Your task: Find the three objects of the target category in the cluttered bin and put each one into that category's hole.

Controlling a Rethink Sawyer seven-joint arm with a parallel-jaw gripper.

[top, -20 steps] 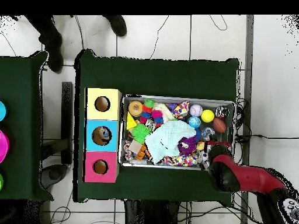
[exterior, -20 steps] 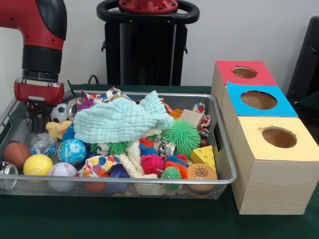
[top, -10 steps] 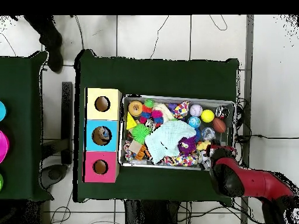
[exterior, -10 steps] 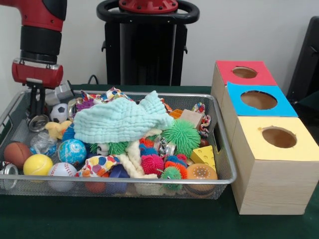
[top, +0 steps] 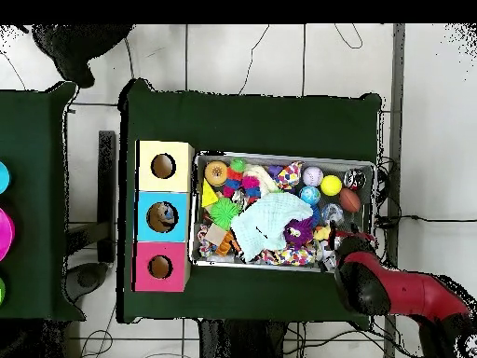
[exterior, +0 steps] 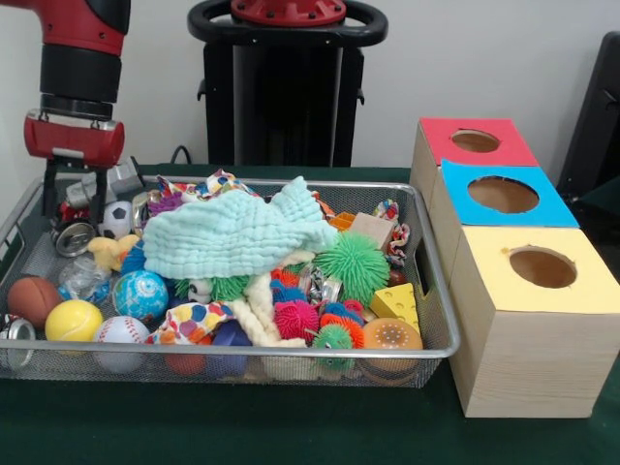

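Two views, one moment. Front view: the jaws (exterior: 74, 215) hang at the bin's (exterior: 438, 291) far corner, away from the boxes; they are open, not clenched on anything. A small metal cylinder (exterior: 114, 180) sits tilted just beside them, and a silver tin (exterior: 72, 237) lies just below them; contact with either cannot be told. In the overhead view the red arm (top: 396, 289) covers that corner, so the jaws are mostly hidden there.

Contents near the jaws: a soccer-pattern ball (exterior: 116, 219) beside them, a yellow plush toy (exterior: 108, 252) below, a crumpled clear wrapper (exterior: 81, 279) lower still. Further off toward the boxes: a pale green cloth (exterior: 237, 232) heaped over the middle, covering whatever lies under it, a green spiky ball (exterior: 354, 263), a yellow cheese-shaped block (exterior: 397, 302). Along the near rim: a brown ball (exterior: 31, 298), a yellow ball (exterior: 73, 321), a baseball (exterior: 121, 334), a blue globe ball (exterior: 140, 294).

Three boxes stand on the green desk (exterior: 242, 426) beside the bin's short end, well apart from the jaws: red-topped box (exterior: 475, 143), blue-topped box (exterior: 504, 194), yellow-topped box (exterior: 542, 269), each with one round hole.

Overhead, the bin's long axis runs from the boxes toward the arm's side, its short end facing the row of boxes.
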